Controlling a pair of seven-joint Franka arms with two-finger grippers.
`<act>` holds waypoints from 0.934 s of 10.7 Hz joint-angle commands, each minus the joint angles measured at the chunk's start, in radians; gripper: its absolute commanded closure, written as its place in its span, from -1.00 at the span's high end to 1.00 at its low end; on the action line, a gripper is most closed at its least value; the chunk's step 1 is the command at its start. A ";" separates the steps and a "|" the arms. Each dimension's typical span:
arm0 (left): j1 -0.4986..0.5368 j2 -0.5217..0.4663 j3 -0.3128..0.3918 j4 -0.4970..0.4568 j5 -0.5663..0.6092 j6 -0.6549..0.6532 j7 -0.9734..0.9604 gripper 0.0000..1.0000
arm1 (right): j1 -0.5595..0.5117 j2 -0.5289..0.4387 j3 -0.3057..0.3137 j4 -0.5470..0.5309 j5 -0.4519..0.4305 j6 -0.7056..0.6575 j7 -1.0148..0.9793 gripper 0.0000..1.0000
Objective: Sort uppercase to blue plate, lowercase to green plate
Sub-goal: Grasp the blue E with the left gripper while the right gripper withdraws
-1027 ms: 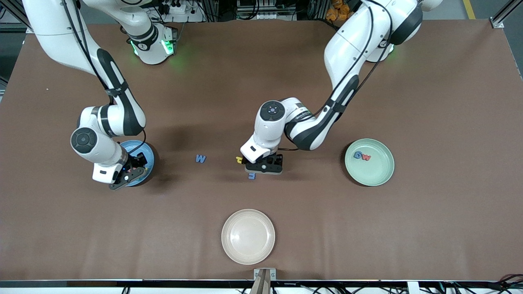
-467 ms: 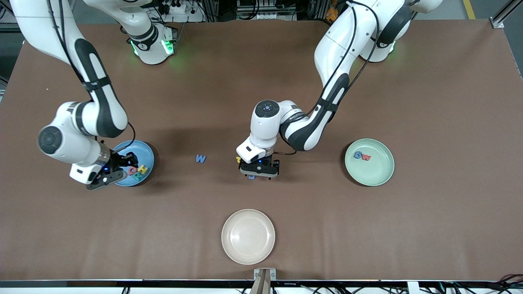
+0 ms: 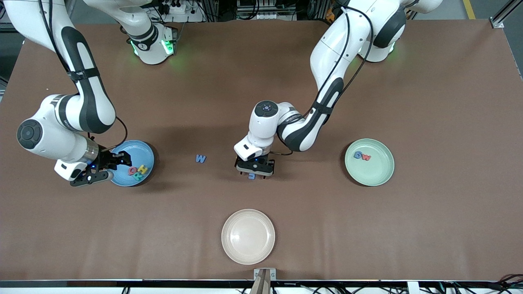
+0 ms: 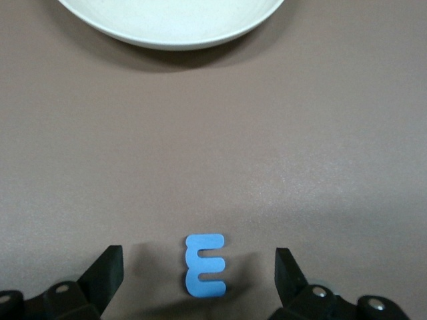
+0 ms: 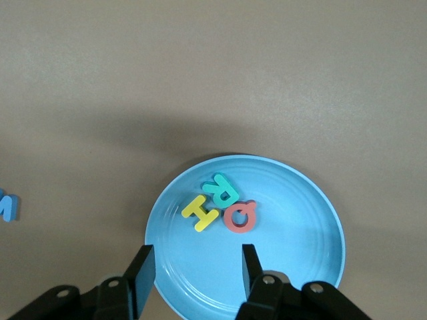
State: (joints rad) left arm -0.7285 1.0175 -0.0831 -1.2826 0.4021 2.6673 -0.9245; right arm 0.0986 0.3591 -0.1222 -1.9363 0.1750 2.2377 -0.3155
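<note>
Left gripper (image 4: pixel 197 277) hangs spread wide, straddling the blue E (image 4: pixel 204 265) on the table (image 3: pixel 286 224). Right gripper (image 5: pixel 193 273), half parted and empty, hovers over the blue plate (image 3: pixel 141 149) at its nine o'clock rim; Q (image 5: pixel 239 215), R (image 5: pixel 221 189), H (image 5: pixel 201 213) lie inside.

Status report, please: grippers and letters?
Left gripper open, low over blue E. Right gripper open, empty, over blue plate. Blue W on table, unobstructed.
</note>
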 commanded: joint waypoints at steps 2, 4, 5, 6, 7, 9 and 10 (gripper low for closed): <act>-0.022 0.029 0.020 0.031 0.021 0.009 -0.025 1.00 | 0.016 -0.022 0.006 -0.012 0.018 -0.013 0.071 0.22; -0.070 0.030 0.092 0.031 0.023 0.006 -0.065 1.00 | 0.027 -0.023 0.007 -0.012 0.018 -0.009 0.102 0.22; -0.109 0.030 0.144 0.028 0.023 0.003 -0.085 1.00 | 0.027 -0.023 0.009 -0.012 0.018 -0.010 0.125 0.22; -0.126 0.032 0.164 0.026 0.023 0.002 -0.105 1.00 | 0.038 -0.026 0.009 -0.012 0.018 -0.010 0.142 0.22; -0.127 0.032 0.164 0.026 0.023 0.000 -0.112 1.00 | 0.042 -0.029 0.009 -0.013 0.018 -0.010 0.162 0.22; -0.134 0.032 0.164 0.026 0.023 -0.004 -0.143 1.00 | 0.055 -0.032 0.007 -0.013 0.018 -0.012 0.167 0.22; -0.143 0.032 0.166 0.026 0.023 -0.012 -0.148 1.00 | 0.055 -0.032 0.007 -0.013 0.018 -0.012 0.168 0.21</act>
State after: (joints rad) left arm -0.8478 1.0331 0.0619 -1.2823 0.4022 2.6662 -1.0275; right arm 0.1500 0.3512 -0.1138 -1.9363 0.1767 2.2357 -0.1601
